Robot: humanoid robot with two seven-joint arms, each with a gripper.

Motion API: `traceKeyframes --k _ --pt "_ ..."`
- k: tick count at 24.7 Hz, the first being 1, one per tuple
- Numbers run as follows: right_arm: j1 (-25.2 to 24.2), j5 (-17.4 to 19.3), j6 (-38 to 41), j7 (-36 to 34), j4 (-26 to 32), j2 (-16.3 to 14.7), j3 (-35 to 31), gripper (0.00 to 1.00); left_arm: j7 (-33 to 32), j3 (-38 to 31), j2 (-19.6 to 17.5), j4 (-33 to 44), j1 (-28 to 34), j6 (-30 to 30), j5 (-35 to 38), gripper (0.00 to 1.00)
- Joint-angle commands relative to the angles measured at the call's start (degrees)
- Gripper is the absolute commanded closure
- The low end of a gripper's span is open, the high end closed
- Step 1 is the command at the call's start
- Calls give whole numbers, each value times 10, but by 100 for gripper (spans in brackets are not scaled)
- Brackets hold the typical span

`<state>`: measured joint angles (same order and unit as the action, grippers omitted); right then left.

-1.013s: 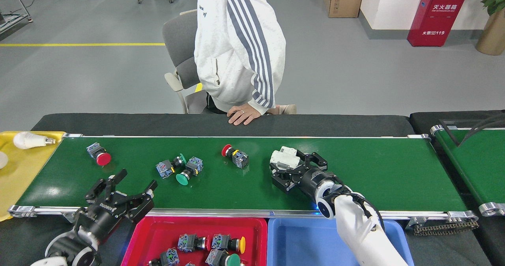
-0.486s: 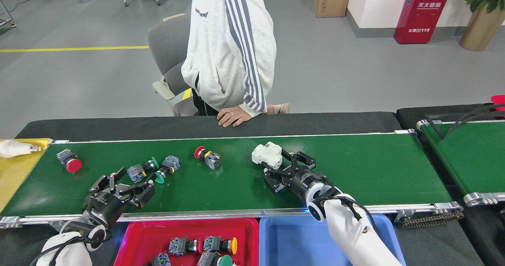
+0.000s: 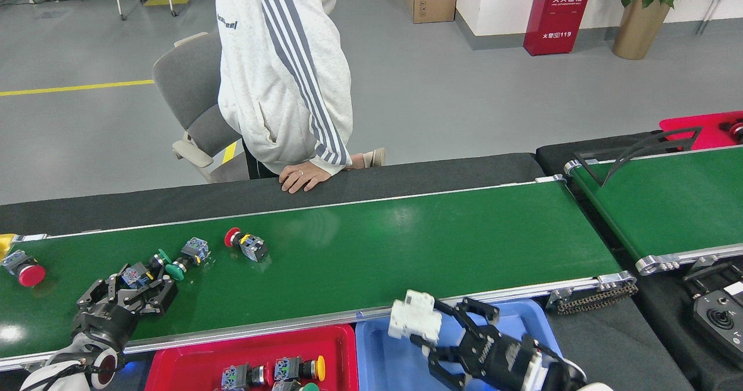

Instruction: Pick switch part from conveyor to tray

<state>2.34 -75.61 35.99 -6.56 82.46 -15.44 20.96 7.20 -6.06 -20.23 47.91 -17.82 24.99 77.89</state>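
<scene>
Reaching in from the bottom right corner, the right gripper (image 3: 432,336) points up and to the left, its black jaws closed on a white blocky plastic switch part (image 3: 413,316), which it holds above the near-left part of the blue plastic tray (image 3: 522,321), just in front of the silver near rail of the long dark green conveyor belt (image 3: 377,257). The arm lies low, with the black wrist and white-ringed joint trailing toward the frame's bottom edge.

At the lower left, the left gripper (image 3: 136,283) rises from a white forearm and round grey wrist, angled up and to the right over the belt. Its black fingers (image 3: 164,294) stand spread apart, around a small blue-grey switch block (image 3: 135,274) without clearly pinching it.

Beside that lie a green-capped push button (image 3: 174,271) and another blue-grey block (image 3: 195,248); further right is a red-capped push button (image 3: 245,243), and at the far left edge a red mushroom button (image 3: 23,269). The red plastic tray (image 3: 174,362) below the rail holds several button parts. Across the belt, a person's hand (image 3: 302,177) rests on the black table edge.
</scene>
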Motion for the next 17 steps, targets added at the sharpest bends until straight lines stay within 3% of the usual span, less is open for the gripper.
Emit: traceKeyframes --k 1,6,9,11,13,17 --pt "-10 5 7 -9 19 -5 -33 1 9 -8 -2 28 18 55 -15 89" --pt "-15 21 -8 -1 28 22 -137 1 9 -30 -2 236 163 138 -17 89" --pt "-23 25 -109 22 30 91 -210 2 8 -53 5 390 294 200 -18 77" --pt "-23 20 -230 30 31 115 -219 2 7 -54 12 445 350 200 -18 50" --pt "-24 18 -351 30 31 113 -217 2 7 -54 36 465 386 200 -18 4" --pt "-42 17 -388 29 32 110 -214 2 6 -60 75 465 395 200 -17 1"
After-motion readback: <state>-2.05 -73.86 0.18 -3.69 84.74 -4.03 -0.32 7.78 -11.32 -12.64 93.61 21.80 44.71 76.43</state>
